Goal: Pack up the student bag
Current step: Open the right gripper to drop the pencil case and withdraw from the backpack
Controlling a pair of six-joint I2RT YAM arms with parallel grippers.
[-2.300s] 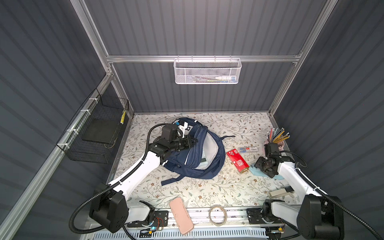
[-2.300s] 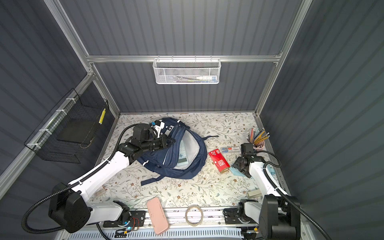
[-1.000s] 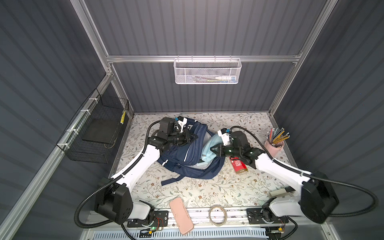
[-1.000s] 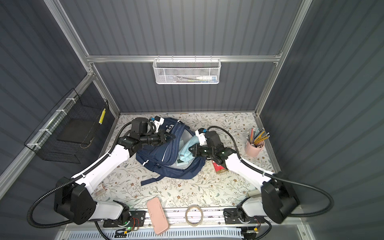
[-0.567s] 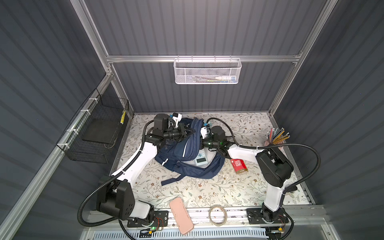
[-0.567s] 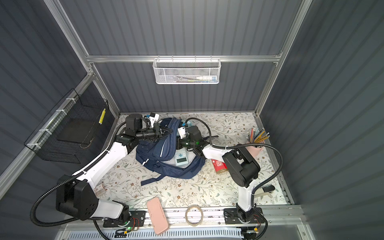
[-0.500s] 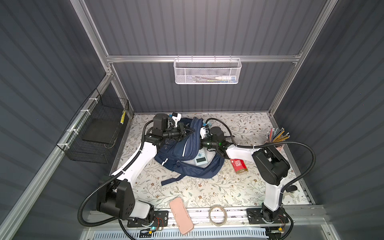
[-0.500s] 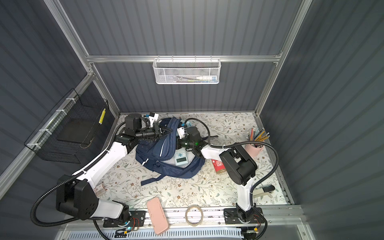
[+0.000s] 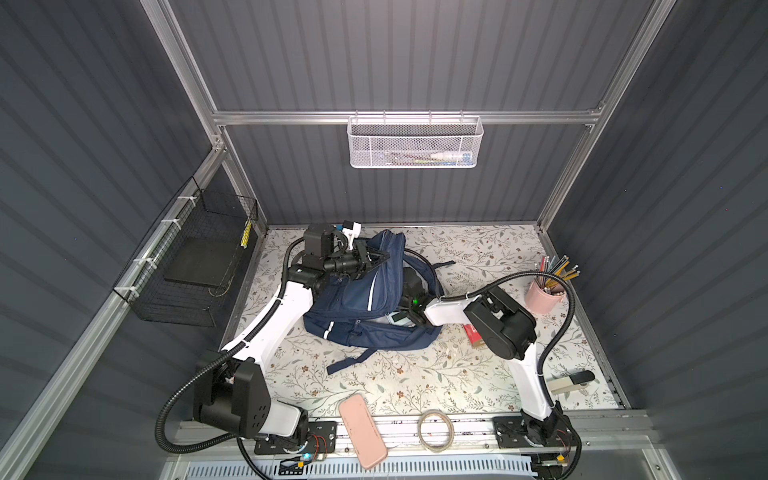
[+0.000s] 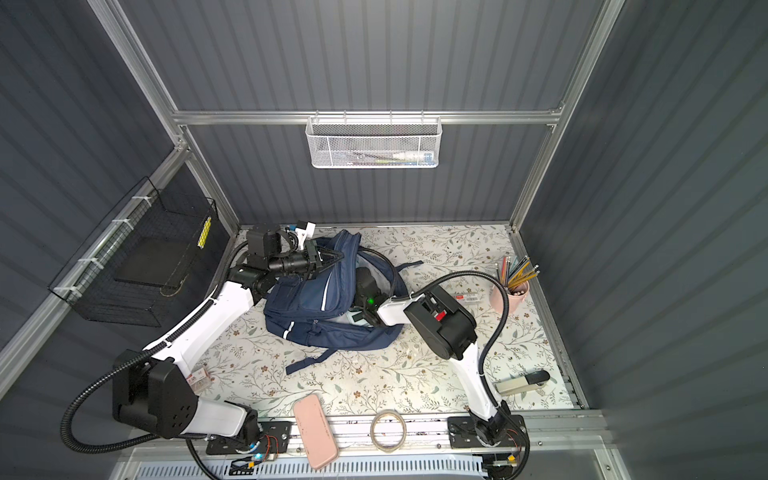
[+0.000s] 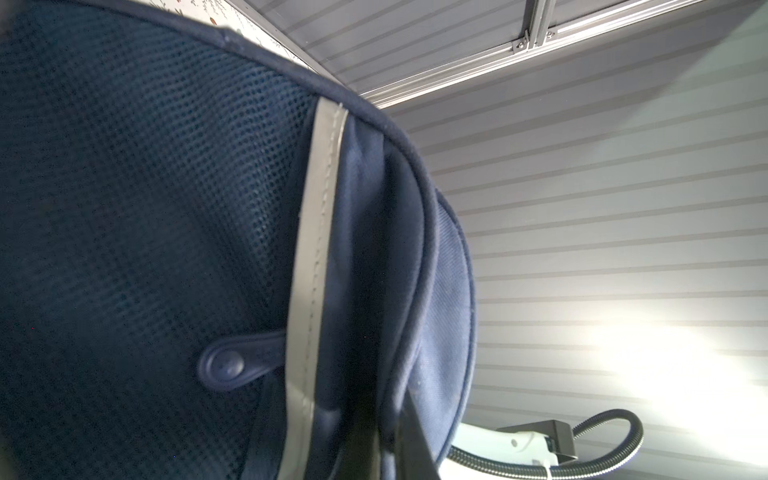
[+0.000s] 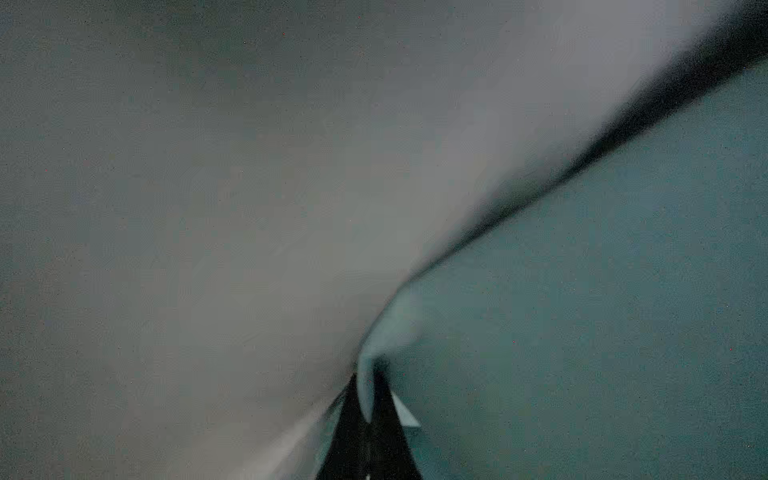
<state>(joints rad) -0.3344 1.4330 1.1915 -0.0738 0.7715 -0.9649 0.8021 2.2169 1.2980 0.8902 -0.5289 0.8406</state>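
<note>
Right wrist view alone looks inside the student bag (image 12: 208, 208): pale grey lining, with my right end effector (image 12: 368, 388) clamped on a thin teal sheet (image 12: 602, 291). Both top views hide that grip. They show the navy, white-striped student bag (image 9: 353, 299) left of centre on the floral counter (image 9: 415, 374), its upper rim held open by my left end effector (image 9: 374, 257).

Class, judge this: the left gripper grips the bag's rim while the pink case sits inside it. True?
No: the pink case lies outside the student bag, at the front edge, in both top views. The left gripper does grip its rim.
</note>
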